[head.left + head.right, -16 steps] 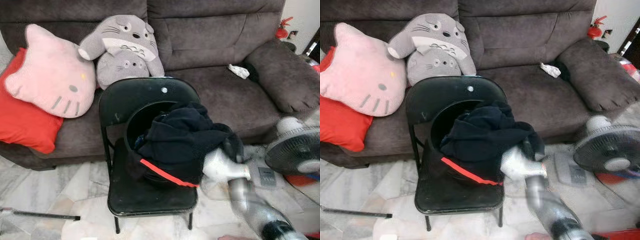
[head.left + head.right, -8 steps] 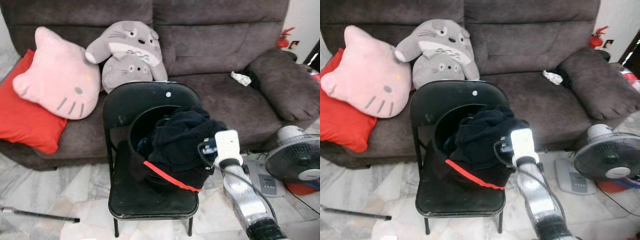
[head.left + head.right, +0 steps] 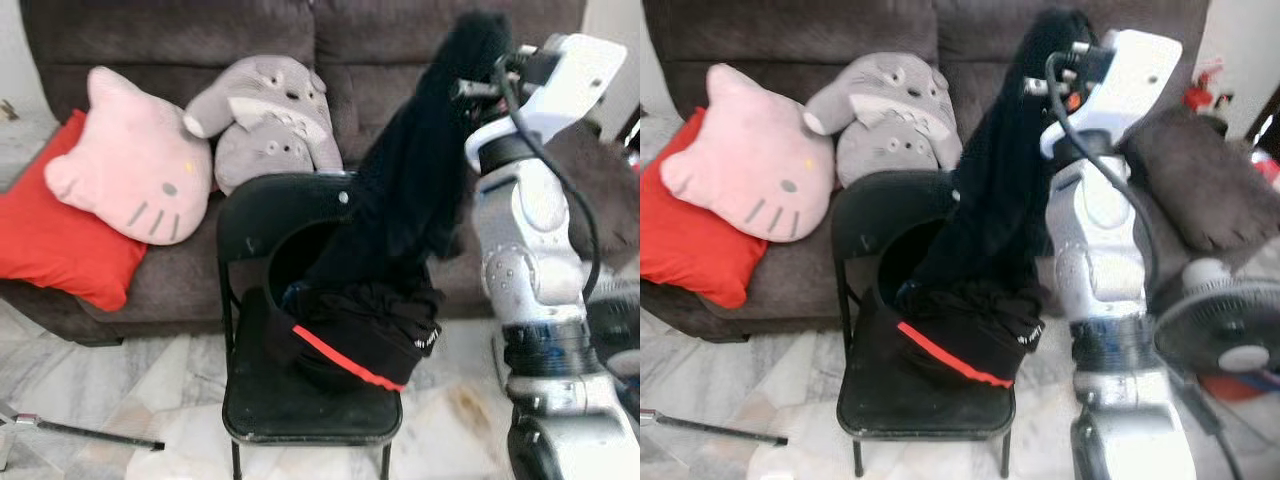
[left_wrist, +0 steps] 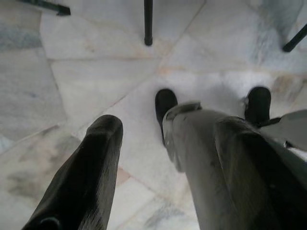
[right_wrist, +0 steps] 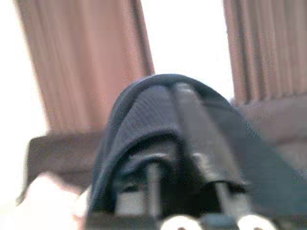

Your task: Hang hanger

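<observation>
A red cushion [image 3: 55, 245] lies at the left end of the dark sofa [image 3: 400, 40], with a pink cat-face pillow [image 3: 135, 175] leaning against it and a grey plush toy [image 3: 265, 120] beside that; on the marble floor [image 3: 120, 400] below lies a thin dark rod [image 3: 90, 432]. In front of the sofa stands a black folding chair [image 3: 270, 210] with a black basket [image 3: 350, 345], trimmed with a red stripe, on its seat; dark clothes fill the basket. The left gripper [image 4: 144, 158] hangs low over the floor, its fingers parted and holding nothing; the robot's black feet show beyond them. To the right, the right arm [image 3: 525, 260] is bent upward, the forearm upright and the wrist high before the sofa back; the right gripper [image 3: 470, 75] is closed on a black garment [image 3: 420, 170], which drapes over its fingers and hangs down to the basket; no hanger can be made out in the cloth. A fan [image 3: 1225, 340] stands at the far right.
</observation>
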### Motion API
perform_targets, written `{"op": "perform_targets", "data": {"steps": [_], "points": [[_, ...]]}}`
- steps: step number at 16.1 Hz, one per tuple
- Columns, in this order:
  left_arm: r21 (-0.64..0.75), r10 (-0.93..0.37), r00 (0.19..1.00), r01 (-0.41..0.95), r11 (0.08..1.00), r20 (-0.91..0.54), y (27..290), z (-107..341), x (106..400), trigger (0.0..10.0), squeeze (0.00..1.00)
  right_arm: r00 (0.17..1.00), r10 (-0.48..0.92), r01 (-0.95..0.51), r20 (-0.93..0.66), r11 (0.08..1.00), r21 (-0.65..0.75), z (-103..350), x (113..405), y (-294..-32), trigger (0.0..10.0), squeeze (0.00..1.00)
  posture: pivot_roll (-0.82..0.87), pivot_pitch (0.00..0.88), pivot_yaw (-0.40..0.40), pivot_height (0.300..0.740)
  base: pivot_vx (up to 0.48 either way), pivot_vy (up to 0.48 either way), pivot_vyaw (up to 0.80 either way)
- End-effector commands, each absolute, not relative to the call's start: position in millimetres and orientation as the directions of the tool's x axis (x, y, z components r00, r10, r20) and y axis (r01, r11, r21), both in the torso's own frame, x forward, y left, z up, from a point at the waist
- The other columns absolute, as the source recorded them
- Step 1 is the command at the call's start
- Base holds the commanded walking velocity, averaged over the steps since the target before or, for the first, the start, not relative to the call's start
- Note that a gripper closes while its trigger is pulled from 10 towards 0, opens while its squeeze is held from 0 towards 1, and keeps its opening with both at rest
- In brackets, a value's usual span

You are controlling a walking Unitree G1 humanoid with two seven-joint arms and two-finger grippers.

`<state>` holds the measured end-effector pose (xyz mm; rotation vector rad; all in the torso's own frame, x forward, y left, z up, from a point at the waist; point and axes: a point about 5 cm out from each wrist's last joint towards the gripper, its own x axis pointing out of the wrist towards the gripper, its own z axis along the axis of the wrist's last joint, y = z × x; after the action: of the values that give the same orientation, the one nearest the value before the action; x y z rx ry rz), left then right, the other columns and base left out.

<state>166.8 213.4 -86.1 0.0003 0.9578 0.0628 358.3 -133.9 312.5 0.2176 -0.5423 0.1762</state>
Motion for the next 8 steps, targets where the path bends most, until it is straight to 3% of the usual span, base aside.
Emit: {"op": "perform_targets", "data": {"steps": [1,2,4,8], "points": [[0.029,0.051,0.542,-0.049,0.998,-0.839,214.9,-90.1,157.4,10.0,0.00,0.978,0.055,-0.095,0.203,0.977,0.190,241.4,369.7,-142.9,0.0,0.00,-0.07,0.088,0.005,0.740,0.000,0.000,0.00],[0.027,0.050,0.543,-0.050,0.998,-0.838,214.5,-90.1,157.7,10.0,0.00,0.999,0.020,-0.028,0.039,0.973,0.228,210.8,369.2,-147.0,0.0,0.00,-0.07,0.093,0.006,0.740,0.000,0.000,0.00],[0.027,0.051,0.543,-0.053,0.998,-0.838,214.4,-89.9,158.3,10.0,0.00,0.995,-0.018,0.051,-0.102,0.941,0.333,175.8,356.5,-151.0,0.0,0.00,-0.08,0.102,0.006,0.740,0.000,0.000,0.00],[0.027,0.054,0.543,-0.056,0.998,-0.838,214.8,-89.4,159.9,10.0,0.00,0.993,0.055,-0.036,-0.105,0.985,0.170,165.6,346.0,-142.6,0.0,0.00,-0.08,0.108,0.004,0.740,0.000,0.000,0.00]]}}
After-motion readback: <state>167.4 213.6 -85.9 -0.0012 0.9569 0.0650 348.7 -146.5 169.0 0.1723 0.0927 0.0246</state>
